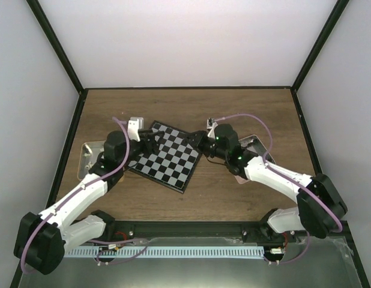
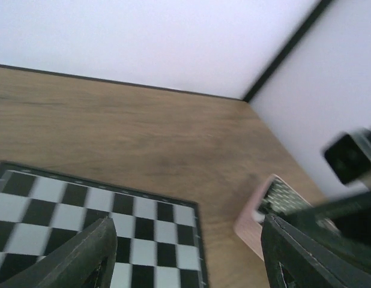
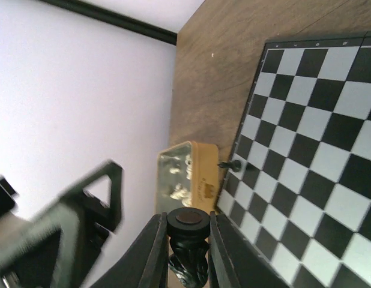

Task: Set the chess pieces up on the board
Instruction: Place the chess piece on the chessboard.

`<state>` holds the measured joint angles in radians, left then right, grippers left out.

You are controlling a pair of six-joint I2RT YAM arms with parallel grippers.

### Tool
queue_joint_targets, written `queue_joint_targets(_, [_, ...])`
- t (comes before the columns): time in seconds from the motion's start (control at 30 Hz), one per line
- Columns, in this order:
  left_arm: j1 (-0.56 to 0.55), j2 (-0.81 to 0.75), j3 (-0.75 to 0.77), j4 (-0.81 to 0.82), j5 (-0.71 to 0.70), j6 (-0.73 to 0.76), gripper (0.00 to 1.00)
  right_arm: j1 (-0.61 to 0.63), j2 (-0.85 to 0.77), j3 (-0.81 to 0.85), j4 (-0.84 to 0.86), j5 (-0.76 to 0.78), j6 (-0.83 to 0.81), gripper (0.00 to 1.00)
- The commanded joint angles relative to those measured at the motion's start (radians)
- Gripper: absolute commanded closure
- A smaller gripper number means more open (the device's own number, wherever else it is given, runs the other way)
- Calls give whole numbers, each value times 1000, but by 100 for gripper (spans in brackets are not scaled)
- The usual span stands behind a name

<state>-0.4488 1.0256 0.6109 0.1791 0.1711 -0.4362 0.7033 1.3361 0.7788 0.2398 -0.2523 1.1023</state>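
The board [image 1: 167,155] of black and pale grey checks lies tilted in the middle of the table. My right gripper [image 3: 187,225] is shut on a black chess piece [image 3: 188,243], its round base towards the camera. In the top view it [image 1: 201,140] hovers at the board's right corner. One black pawn [image 3: 232,164] stands at the board's edge [image 3: 305,156] next to the tan tray [image 3: 200,174], which holds cream-white pieces [image 3: 176,192]. My left gripper [image 2: 188,243] is open wide and empty over the board [image 2: 83,210], at its left corner in the top view [image 1: 150,142].
A pink tray [image 2: 253,221] lies right of the board, partly hidden behind my right arm [image 2: 347,180]. The left tray [image 1: 88,153] sits under my left arm and the right tray [image 1: 256,144] under my right arm. Black-framed walls enclose the table.
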Motion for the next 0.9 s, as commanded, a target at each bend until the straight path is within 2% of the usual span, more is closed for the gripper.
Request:
queue_joint_targets(0.0, [-33,0,-31,120,266,28,32,2,15,81,-16,49,249,90])
queue_joint_targets(0.13, [-101,25,-26,150,296,63,33,1,31,76,-11,4,373,90])
queue_joint_targets(0.27, [-145,58,-27,193,279,47,37,1,37,93,-36,-20,396,89])
queue_joint_targets(0.57, [-168,161,-31,299,258,-34,57,1,34,85,-29,-61,407,88])
queue_joint_targets(0.87, [-175,208,-27,323,249,-80,69,1,38,77,-15,-80,411,89])
